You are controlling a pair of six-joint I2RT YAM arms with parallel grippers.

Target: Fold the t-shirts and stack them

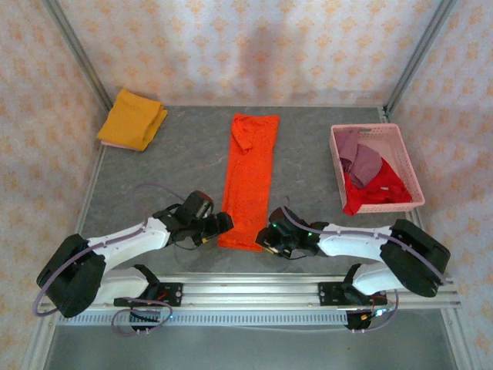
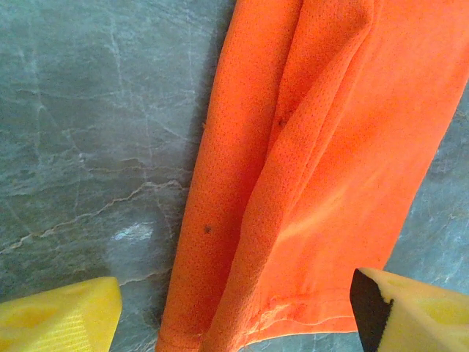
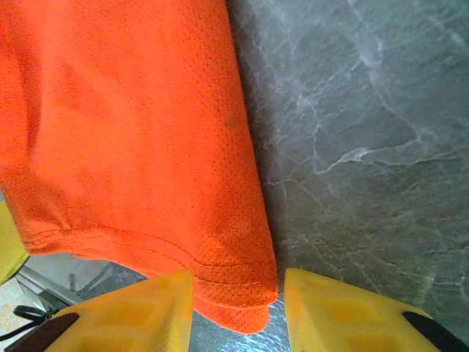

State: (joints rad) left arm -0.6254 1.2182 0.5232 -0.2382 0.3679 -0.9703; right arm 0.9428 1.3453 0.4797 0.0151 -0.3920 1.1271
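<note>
Grey table: orange t-shirt; left tool released at hem; right tool astride corner, grip unclear.

Matt mesh-knit cloth orange t-shirt; smooth marbled table.

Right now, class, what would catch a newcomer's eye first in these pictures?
The bright orange t-shirt, a long folded strip mid-table, with the left pincer and right pincer at its near hem. Next, the mustard t-shirt folded far left, and the pink basket at right holding a red shirt and mauve shirt.
</note>
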